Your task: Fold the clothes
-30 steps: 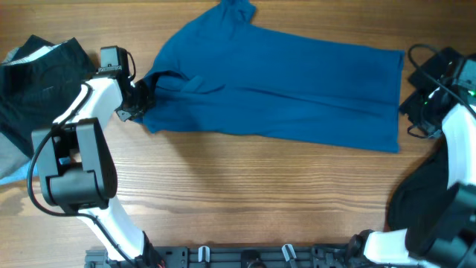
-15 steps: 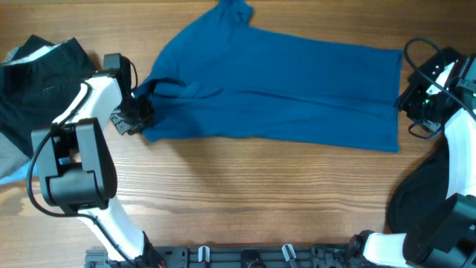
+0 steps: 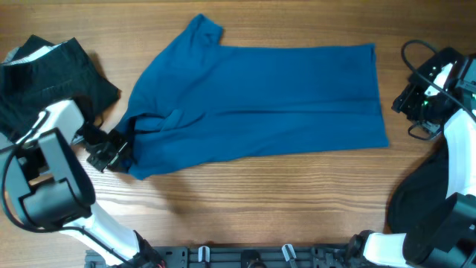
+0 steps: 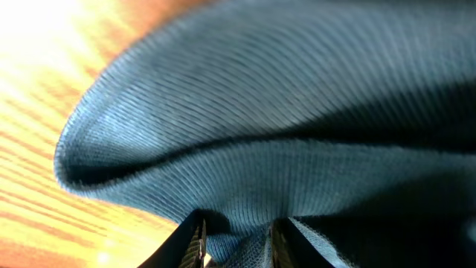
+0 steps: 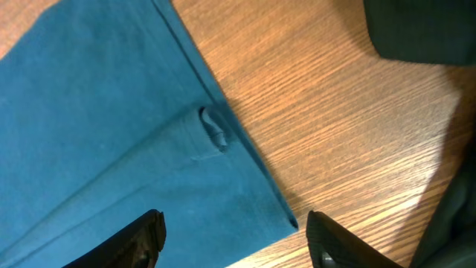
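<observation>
On the desk [image 3: 245,208], the blue shirt [image 3: 260,104] lies spread across the middle. Left hand [image 3: 119,151] pinches its near-left corner, fabric bunched between the jaws. Right hand [image 3: 406,100] hovers spread wide, just beside the shirt's right hem.

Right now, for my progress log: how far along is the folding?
Done: nothing folded; the shirt lies spread out. In hand: the left claw pinches its bunched end; the right claw hangs open over the hem. Left: every fold, plus the upper-left black garment and the lower-right black garment.
</observation>
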You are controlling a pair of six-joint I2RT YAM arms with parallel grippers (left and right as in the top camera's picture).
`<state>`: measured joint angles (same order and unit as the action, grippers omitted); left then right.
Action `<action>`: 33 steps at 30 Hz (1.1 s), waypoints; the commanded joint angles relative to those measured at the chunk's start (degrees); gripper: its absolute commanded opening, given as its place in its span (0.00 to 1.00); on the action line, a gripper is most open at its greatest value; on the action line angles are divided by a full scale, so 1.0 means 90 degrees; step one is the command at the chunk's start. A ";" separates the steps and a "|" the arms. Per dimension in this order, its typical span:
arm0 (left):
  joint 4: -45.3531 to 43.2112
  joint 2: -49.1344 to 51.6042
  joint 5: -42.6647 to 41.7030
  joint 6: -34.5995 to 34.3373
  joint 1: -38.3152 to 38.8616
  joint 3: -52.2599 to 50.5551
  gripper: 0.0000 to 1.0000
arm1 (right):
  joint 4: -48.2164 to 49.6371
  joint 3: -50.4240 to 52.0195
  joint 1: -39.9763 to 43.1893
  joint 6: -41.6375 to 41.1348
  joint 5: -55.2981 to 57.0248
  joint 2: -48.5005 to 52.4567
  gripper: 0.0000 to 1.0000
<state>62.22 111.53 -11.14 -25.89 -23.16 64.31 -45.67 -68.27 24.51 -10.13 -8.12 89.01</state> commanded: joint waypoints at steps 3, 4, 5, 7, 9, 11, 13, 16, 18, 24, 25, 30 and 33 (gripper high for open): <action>-0.0206 0.0546 0.1132 -0.0177 -0.0350 -0.0539 0.30 | 0.0012 0.0131 0.0019 0.0129 -0.0112 0.0015 0.72; -0.0226 0.0488 0.1149 -0.0177 -0.0308 -0.0539 0.30 | -0.0010 0.0131 0.0019 0.0131 -0.0114 0.0015 0.72; -0.0248 0.0413 0.1161 -0.0180 -0.0270 -0.0539 0.30 | -0.0034 0.0131 0.0019 0.0131 -0.0126 0.0017 0.72; -0.0316 0.0199 0.1151 -0.0180 -0.0204 -0.0539 0.30 | -0.0080 0.0131 0.0019 0.0304 -0.0299 0.0017 0.72; -0.0357 -0.0102 0.1151 -0.0180 -0.0141 -0.0539 0.32 | -0.0102 0.0131 0.0019 0.0493 -0.0551 0.0017 0.72; -0.0367 -0.0493 0.1151 -0.0177 -0.0073 -0.0539 0.35 | -0.0104 0.0131 0.0019 0.0486 -0.0617 0.0017 0.72; -0.0367 -0.0882 0.1146 -0.0177 -0.0015 -0.0537 0.40 | -0.0104 0.0134 0.0007 0.0486 -0.0699 0.0022 0.72; -0.0376 -0.1634 0.0976 -0.0172 0.0129 -0.0537 0.53 | -0.0102 0.0136 -0.0095 0.0491 -0.0874 0.0092 0.72; -0.0440 -0.1989 0.0957 -0.0172 0.0240 -0.0537 0.57 | -0.0102 0.0136 -0.0214 0.0491 -0.0874 0.0194 0.72; -0.0809 -0.2662 0.0879 -0.0143 0.0680 -0.0539 0.64 | -0.0056 0.0136 -0.0500 0.0532 -0.0874 0.0624 0.73; -0.0945 -0.2725 0.0707 -0.0092 0.0801 -0.0539 0.65 | -0.0027 0.0136 -0.0544 0.0532 -0.0874 0.0736 0.73; -0.1513 -0.2713 0.0172 0.0017 0.1443 -0.0539 0.70 | 0.0002 0.0136 -0.0585 0.0520 -0.0874 0.1197 0.73; -0.1722 -0.2713 0.0177 0.0017 0.1773 -0.0539 0.72 | 0.0053 0.0136 -0.0588 0.0510 -0.0872 0.1435 0.73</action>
<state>48.25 87.68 -7.51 -26.68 -10.90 59.37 -45.76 -67.68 19.44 -6.13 -15.00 99.29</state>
